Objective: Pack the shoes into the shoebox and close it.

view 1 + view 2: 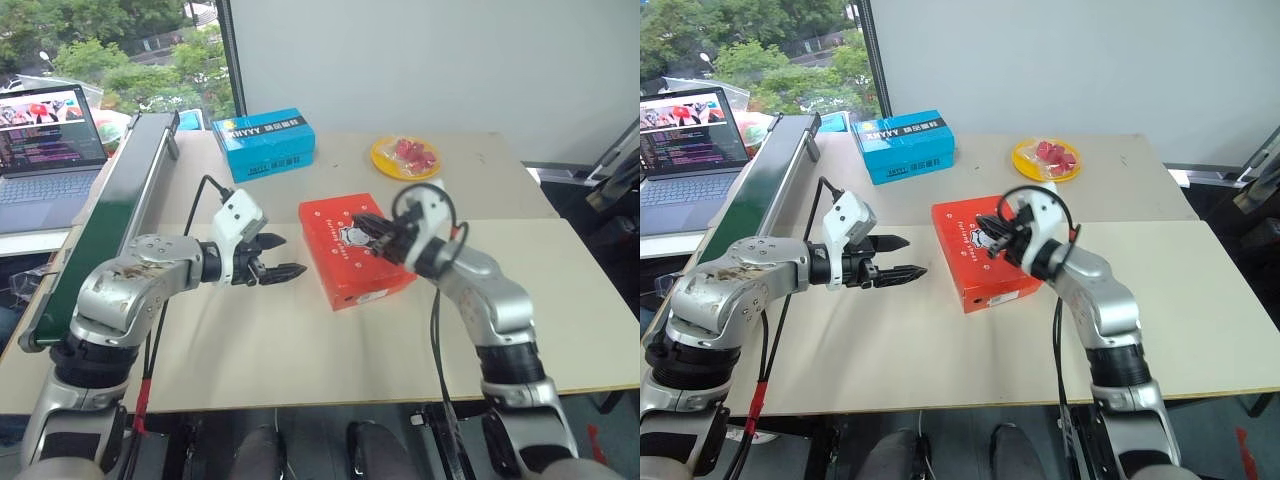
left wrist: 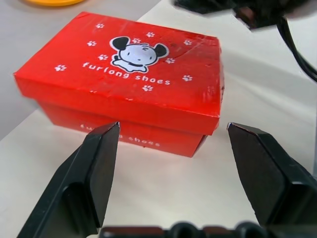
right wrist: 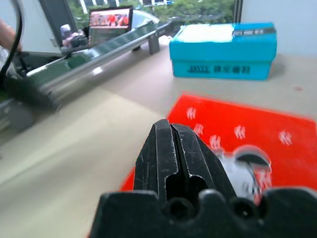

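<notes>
The red shoebox [image 1: 352, 250] is seen lying on the counter [image 1: 300, 350] between the two arms, its lid down flat. No shoes are seen outside it, so packing and closing are judged nearly done. The right tool [image 1: 375, 232], its fingers pressed together, is held over the lid. The left tool [image 1: 283, 256] is held with fingers apart, empty, just beside the box.

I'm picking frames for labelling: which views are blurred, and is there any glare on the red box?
Right wrist view: the shoebox lid and its cartoon face are smeared, while the shut right gripper is sharp. Left wrist view: crisp print, faint sheen on the lid's near corner. Head views: even daylight, soft shadows.
</notes>
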Robot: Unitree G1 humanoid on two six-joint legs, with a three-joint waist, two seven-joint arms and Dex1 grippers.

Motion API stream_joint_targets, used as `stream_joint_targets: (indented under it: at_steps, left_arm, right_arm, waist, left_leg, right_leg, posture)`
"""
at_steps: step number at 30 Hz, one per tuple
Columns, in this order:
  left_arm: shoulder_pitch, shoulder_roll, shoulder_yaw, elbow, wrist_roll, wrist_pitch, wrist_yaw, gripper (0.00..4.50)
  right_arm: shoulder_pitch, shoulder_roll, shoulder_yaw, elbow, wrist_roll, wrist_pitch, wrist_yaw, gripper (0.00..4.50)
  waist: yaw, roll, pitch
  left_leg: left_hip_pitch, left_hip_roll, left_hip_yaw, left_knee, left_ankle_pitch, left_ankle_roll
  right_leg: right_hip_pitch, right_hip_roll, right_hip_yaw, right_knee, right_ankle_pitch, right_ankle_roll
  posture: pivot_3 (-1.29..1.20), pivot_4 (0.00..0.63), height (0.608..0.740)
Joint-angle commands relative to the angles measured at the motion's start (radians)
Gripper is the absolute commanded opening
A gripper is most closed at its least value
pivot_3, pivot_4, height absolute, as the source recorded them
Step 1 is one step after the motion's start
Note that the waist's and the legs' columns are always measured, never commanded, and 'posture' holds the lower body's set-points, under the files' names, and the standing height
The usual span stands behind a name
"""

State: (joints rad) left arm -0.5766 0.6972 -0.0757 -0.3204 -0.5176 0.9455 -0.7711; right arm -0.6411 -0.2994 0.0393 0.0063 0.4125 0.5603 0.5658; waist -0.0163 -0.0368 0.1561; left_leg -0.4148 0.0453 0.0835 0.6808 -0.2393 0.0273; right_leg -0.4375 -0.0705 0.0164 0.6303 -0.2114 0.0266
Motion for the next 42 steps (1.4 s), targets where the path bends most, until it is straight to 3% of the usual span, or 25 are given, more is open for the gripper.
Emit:
stream_joint_targets:
  at_steps: [1, 8, 13, 17, 22, 25, 30, 35, 36, 42]
  left_arm:
    - [0.019, -0.01, 0.041, -0.059, -0.018, 0.014, 0.033, 3.7]
    - [0.072, -0.014, 0.085, -0.117, -0.03, 0.044, 0.085, 3.7]
    - [0.093, -0.017, 0.104, -0.134, -0.04, 0.05, 0.115, 3.7]
    - [0.133, -0.072, 0.141, -0.128, -0.047, -0.039, 0.129, 3.7]
    - [0.225, -0.066, 0.104, -0.104, 0.053, -0.166, 0.14, 3.7]
    - [0.251, -0.076, 0.107, -0.094, 0.084, -0.24, 0.139, 3.7]
    - [0.279, -0.085, 0.122, -0.066, 0.096, -0.312, 0.123, 3.7]
    - [0.337, -0.065, 0.145, -0.017, 0.111, -0.379, 0.096, 3.7]
    - [0.35, -0.076, 0.155, -0.007, 0.108, -0.39, 0.103, 3.7]
    - [0.503, -0.187, 0.206, 0.067, 0.172, -0.543, 0.206, 3.7]
  right_arm:
    - [-0.078, 0.011, 0.123, 0.153, -0.105, -0.045, 0.056, 0.02]
    - [-0.187, 0.079, 0.171, 0.587, -0.238, -0.265, 0.088, 0.02]
    - [-0.202, 0.089, 0.144, 0.691, -0.253, -0.325, 0.103, 0.02]
    - [-0.17, 0.072, 0.106, 0.619, -0.229, -0.303, 0.124, 0.02]
    - [-0.089, -0.025, 0.061, 0.332, -0.19, -0.213, 0.171, 0.02]
    - [-0.003, -0.138, 0.031, 0.122, -0.151, -0.153, 0.231, 0.72]
    - [0.109, -0.252, -0.036, -0.079, -0.053, -0.045, 0.3, 2.45]
    - [0.233, -0.343, -0.182, -0.113, -0.005, 0.002, 0.271, 4.26]
    - [0.266, -0.355, -0.198, -0.111, -0.018, -0.015, 0.259, 4.46]
    - [0.392, -0.243, -0.314, -0.089, -0.048, -0.102, 0.05, 4.46]
  waist:
    - [0.0, 0.0, 0.0]
    - [0.002, 0.0, 0.0]
    - [0.001, 0.0, 0.0]
    - [0.004, 0.0, 0.0]
    - [0.006, 0.0, 0.0]
    - [0.007, 0.0, 0.0]
    - [0.004, 0.0, 0.0]
    - [0.005, 0.0, 0.0]
    - [0.005, 0.0, 0.0]
    - [0.003, 0.0, -0.001]
  left_leg:
    - [0.0, 0.0, 0.001, 0.0, 0.0, 0.0]
    - [-0.001, -0.001, 0.003, 0.001, 0.0, 0.0]
    - [0.001, 0.0, 0.002, 0.001, 0.0, 0.0]
    - [0.002, 0.0, 0.001, 0.001, 0.0, 0.0]
    - [0.0, -0.001, 0.001, 0.0, 0.0, -0.001]
    - [-0.001, -0.001, 0.001, 0.0, 0.0, 0.0]
    - [0.0, -0.001, 0.001, 0.0, 0.0, 0.0]
    - [0.0, -0.001, 0.002, 0.0, 0.0, 0.0]
    - [0.0, -0.001, 0.003, 0.0, 0.0, 0.0]
    - [0.001, -0.001, 0.003, 0.0, 0.0, 0.0]
  right_leg:
    - [0.0, 0.0, 0.0, 0.0, 0.0, 0.0]
    - [0.0, -0.001, -0.001, 0.0, 0.0, 0.0]
    - [0.001, -0.001, -0.001, 0.0, 0.0, 0.0]
    - [0.002, -0.001, -0.001, 0.001, 0.0, 0.0]
    - [0.001, -0.003, -0.002, 0.001, 0.0, 0.0]
    - [0.0, -0.004, -0.002, 0.001, 0.0, 0.0]
    - [0.001, -0.003, -0.002, 0.0, 0.0, 0.0]
    - [0.001, -0.003, -0.001, 0.0, 0.0, 0.0]
    - [0.001, -0.003, -0.001, 0.0, 0.0, 0.0]
    - [0.001, -0.003, -0.001, 0.0, 0.0, 0.0]
  posture:
    - [0.0, 0.15, 0.74]
    - [0.0, 0.15, 0.74]
    - [0.0, 0.15, 0.74]
    - [0.0, 0.15, 0.74]
    - [0.0, 0.15, 0.74]
    - [0.0, 0.15, 0.74]
    - [0.0, 0.15, 0.74]
    - [0.0, 0.15, 0.74]
    - [0.0, 0.15, 0.74]
    - [0.0, 0.15, 0.74]
